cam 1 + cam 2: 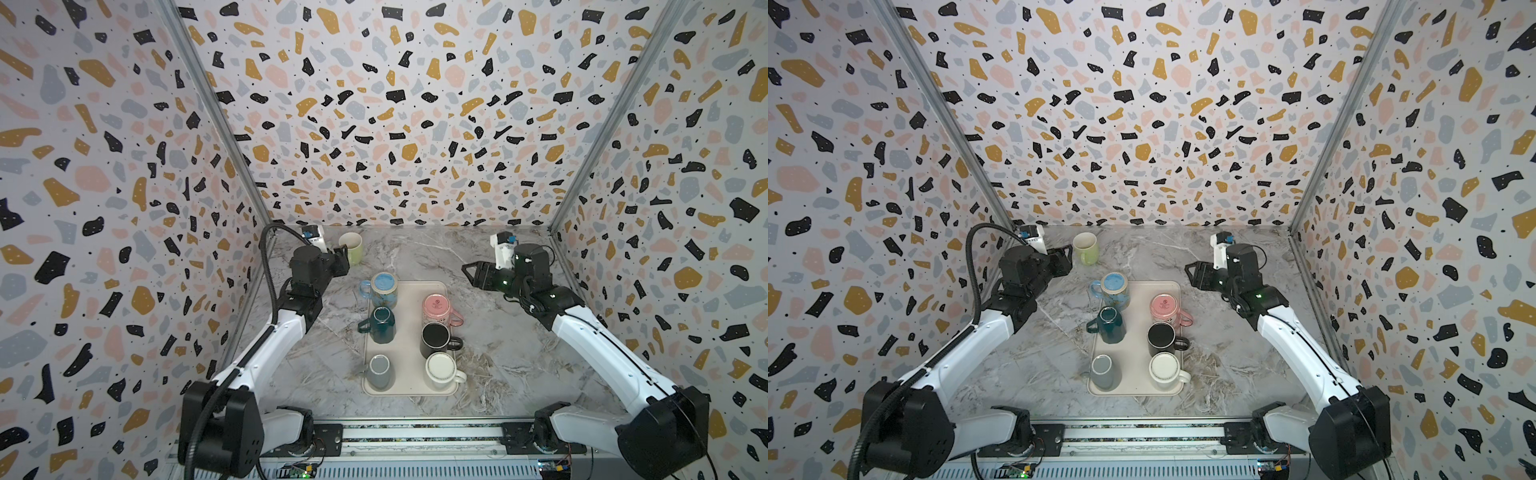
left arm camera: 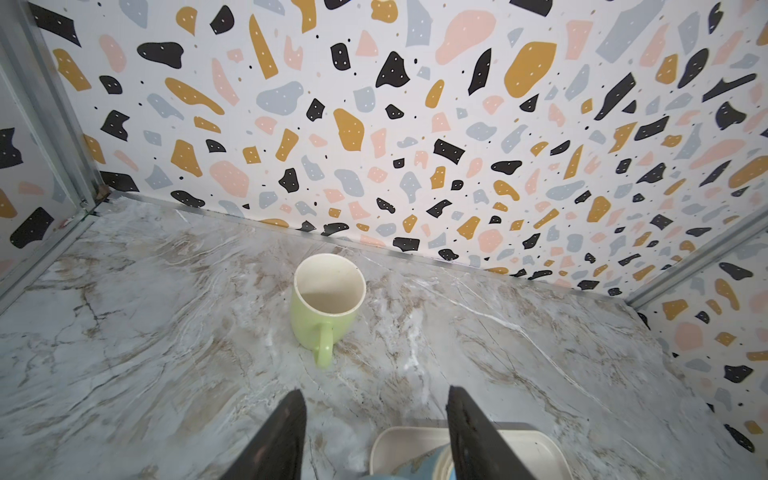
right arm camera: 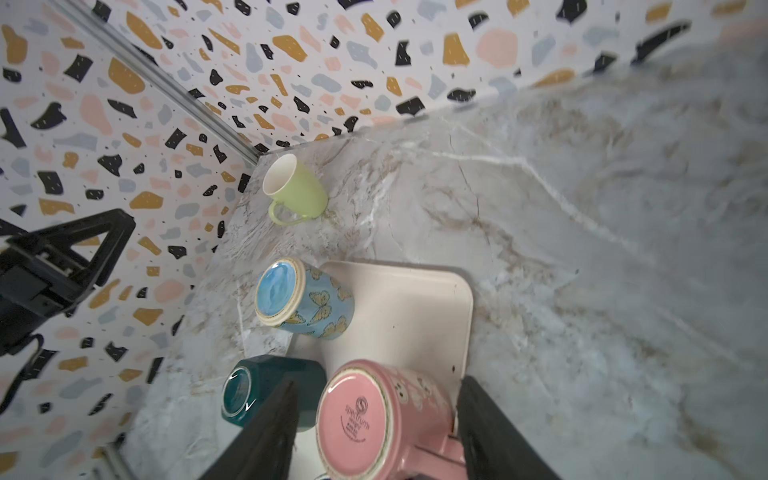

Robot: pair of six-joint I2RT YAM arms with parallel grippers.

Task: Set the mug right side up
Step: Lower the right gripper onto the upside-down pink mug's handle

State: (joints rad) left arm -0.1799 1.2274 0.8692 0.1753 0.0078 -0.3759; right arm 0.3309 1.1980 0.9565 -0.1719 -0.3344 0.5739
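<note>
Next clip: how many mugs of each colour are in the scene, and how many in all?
green mug: 1
blue butterfly mug: 1
pink mug: 1
teal mug: 1
black mug: 1
grey mug: 1
white mug: 1
Total: 7 mugs

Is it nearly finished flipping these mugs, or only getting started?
Done: the green mug stands upright on the table, mouth up, off the tray. In hand: nothing; the left gripper and right gripper are both open and empty. Left: the blue butterfly mug, teal mug and pink mug on the tray show their bases, so they sit upside down.
</note>
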